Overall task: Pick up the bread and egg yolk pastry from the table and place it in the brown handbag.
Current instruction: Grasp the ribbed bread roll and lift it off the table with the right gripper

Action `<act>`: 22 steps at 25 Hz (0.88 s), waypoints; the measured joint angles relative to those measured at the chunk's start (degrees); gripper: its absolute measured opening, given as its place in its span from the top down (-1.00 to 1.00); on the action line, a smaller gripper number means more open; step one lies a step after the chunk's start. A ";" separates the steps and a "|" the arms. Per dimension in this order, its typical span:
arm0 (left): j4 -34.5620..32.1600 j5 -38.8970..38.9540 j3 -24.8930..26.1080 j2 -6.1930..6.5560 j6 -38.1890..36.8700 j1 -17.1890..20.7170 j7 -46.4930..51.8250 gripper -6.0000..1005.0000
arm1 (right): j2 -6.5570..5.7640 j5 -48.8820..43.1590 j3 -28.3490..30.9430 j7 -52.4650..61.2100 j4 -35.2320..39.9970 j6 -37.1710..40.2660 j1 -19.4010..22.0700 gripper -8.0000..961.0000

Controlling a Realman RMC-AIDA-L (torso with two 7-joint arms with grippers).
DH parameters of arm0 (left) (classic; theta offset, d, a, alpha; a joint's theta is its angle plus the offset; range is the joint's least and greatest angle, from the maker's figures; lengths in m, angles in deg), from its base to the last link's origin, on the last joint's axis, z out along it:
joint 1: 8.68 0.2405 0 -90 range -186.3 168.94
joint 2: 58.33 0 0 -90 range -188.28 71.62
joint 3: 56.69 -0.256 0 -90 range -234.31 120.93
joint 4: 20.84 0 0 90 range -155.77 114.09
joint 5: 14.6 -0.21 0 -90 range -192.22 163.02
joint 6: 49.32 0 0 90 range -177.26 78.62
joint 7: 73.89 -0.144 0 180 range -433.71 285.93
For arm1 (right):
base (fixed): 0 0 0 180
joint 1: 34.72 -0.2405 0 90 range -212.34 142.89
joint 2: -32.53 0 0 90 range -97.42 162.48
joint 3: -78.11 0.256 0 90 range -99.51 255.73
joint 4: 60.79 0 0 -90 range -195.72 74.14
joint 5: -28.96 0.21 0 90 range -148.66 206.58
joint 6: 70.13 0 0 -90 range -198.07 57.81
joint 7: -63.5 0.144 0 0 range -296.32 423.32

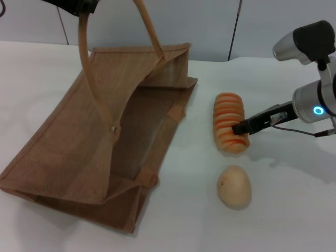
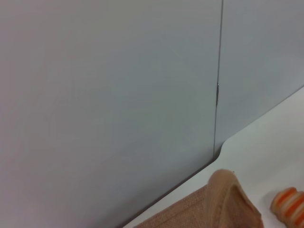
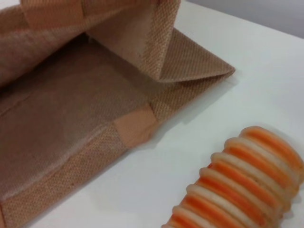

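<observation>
The brown handbag (image 1: 79, 152) lies on the white table (image 1: 294, 220) with its mouth open toward the foods. My left gripper (image 1: 77, 6), at the top edge of the head view, is shut on one arched handle (image 1: 84, 47) and holds it up. The striped bread (image 1: 227, 113) lies right of the bag. My right gripper (image 1: 241, 127) reaches in from the right and touches the bread's near right side. The egg yolk pastry (image 1: 234, 186) lies in front of the bread, untouched. The right wrist view shows the bread (image 3: 242, 185) and the bag's open inside (image 3: 71, 104).
A grey wall with a panel seam (image 2: 218, 95) stands behind the table. The left wrist view shows a corner of the bag (image 2: 223, 199) and one end of the bread (image 2: 287, 204). Bare table lies right of and in front of the foods.
</observation>
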State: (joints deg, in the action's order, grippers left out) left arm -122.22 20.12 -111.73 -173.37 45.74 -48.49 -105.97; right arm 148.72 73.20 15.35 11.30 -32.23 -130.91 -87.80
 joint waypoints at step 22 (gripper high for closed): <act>-0.05 -0.01 0.11 0.04 -0.05 0.54 -0.43 0.77 | -0.15 0.23 0.73 -0.20 2.01 0.99 1.26 0.78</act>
State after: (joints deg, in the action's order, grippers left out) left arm -122.27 20.11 -111.62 -173.33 45.69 -47.95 -106.41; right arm 148.57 73.44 16.08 11.09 -30.22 -129.92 -86.53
